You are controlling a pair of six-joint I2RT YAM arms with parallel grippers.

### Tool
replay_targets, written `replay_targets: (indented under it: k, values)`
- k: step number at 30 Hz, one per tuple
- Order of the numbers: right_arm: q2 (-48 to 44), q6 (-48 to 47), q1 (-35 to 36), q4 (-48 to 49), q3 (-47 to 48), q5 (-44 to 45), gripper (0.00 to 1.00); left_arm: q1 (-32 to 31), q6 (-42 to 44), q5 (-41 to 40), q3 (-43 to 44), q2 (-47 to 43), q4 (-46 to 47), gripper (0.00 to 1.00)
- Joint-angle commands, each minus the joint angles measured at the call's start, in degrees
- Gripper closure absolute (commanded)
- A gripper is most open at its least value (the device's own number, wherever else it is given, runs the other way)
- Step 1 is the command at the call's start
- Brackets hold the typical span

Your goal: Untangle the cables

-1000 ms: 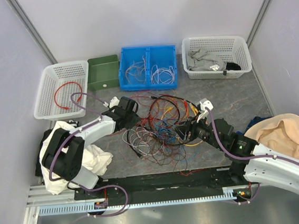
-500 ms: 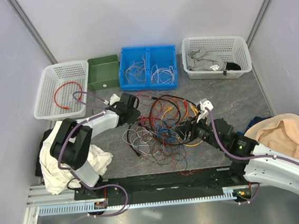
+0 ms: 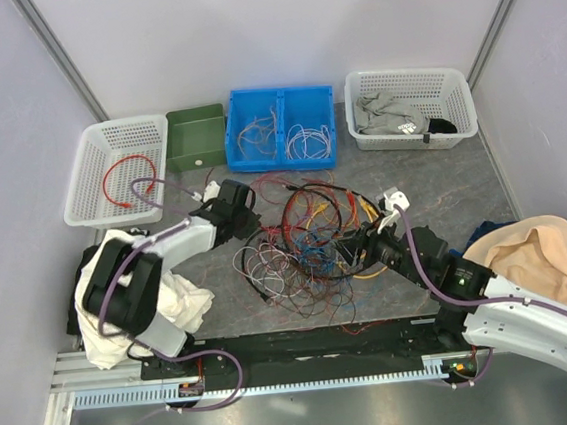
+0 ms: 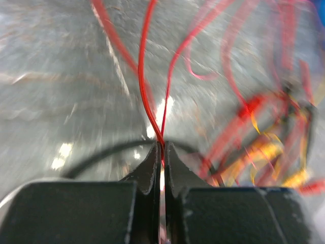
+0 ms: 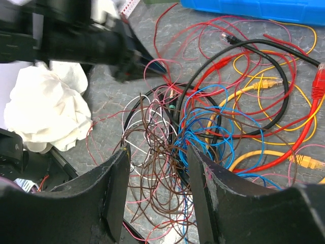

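Note:
The cables (image 3: 306, 235) lie in a loose tangle of red, orange, yellow, blue, brown, white and black wires at the table's middle. My left gripper (image 3: 247, 205) sits at the tangle's upper left edge. In the left wrist view, the left gripper (image 4: 162, 145) is shut on a thin red wire (image 4: 143, 76) that forks upward from the fingertips. My right gripper (image 3: 354, 252) hovers at the tangle's right side. Seen from the right wrist, the right gripper (image 5: 157, 150) stands open above brown and blue loops (image 5: 203, 127), gripping nothing.
A blue bin (image 3: 325, 96) with sorted wires and a green box (image 3: 196, 137) stand at the back. A white basket (image 3: 84, 171) at the left holds a red cable; another basket (image 3: 458, 90) holds cloth. A white cloth (image 3: 187, 304) lies front left, a tan hat (image 3: 534, 254) right.
My left gripper has closed on the thin red wire and hardly moved from its place. The right gripper stays open over the tangle, hardly moved.

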Motion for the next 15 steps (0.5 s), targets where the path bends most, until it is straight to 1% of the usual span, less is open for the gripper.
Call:
replay_targets:
  k: [1, 3, 4, 8, 11, 12, 13, 14, 15]
  values:
    - [-2.01, -1.08, 0.05, -1.06, 0.95, 1.26, 0.44, -0.08, 7.77, -2.1, 1.16, -18.58, -4.02, 0.98]
    - [-2.8, -1.52, 0.05, -1.23, 1.65, 1.44, 0.44, -0.17, 11.11, -4.29, 2.66, -23.62, -5.53, 0.98]
    - [-2.81, -1.7, 0.14, -1.23, 1.91, 1.61, 0.44, -0.17, 11.99, -4.91, 4.75, -28.08, -6.58, 0.98]
    - [-2.28, -2.14, 0.05, -1.15, 3.76, 1.09, 0.44, -0.17, 16.91, -6.33, 11.18, -33.83, -10.45, 0.98]
    - [-1.06, -2.66, 0.14, -0.18, 5.6, -1.1, 0.44, -0.17, 19.63, -3.79, 16.98, -34.1, -10.81, 0.98]
    - [-0.61, -2.84, 0.05, 0.78, 6.91, -1.9, 0.44, -0.17, 20.43, -1.69, 18.64, -33.15, -10.98, 0.98]
    - [-0.09, -3.19, 0.05, 1.22, 7.62, -3.21, 0.43, -0.17, 20.96, -0.62, 22.58, -32.27, -11.07, 0.98]
    - [0.96, -3.63, 0.05, 1.75, 9.19, -3.83, 0.43, -0.17, 22.18, 0.52, 24.7, -31.48, -11.07, 0.98]
    - [1.58, -3.81, 0.05, 2.1, 9.91, -4.36, 0.41, -0.17, 22.63, 2.79, 26.9, -29.55, -11.33, 0.98]
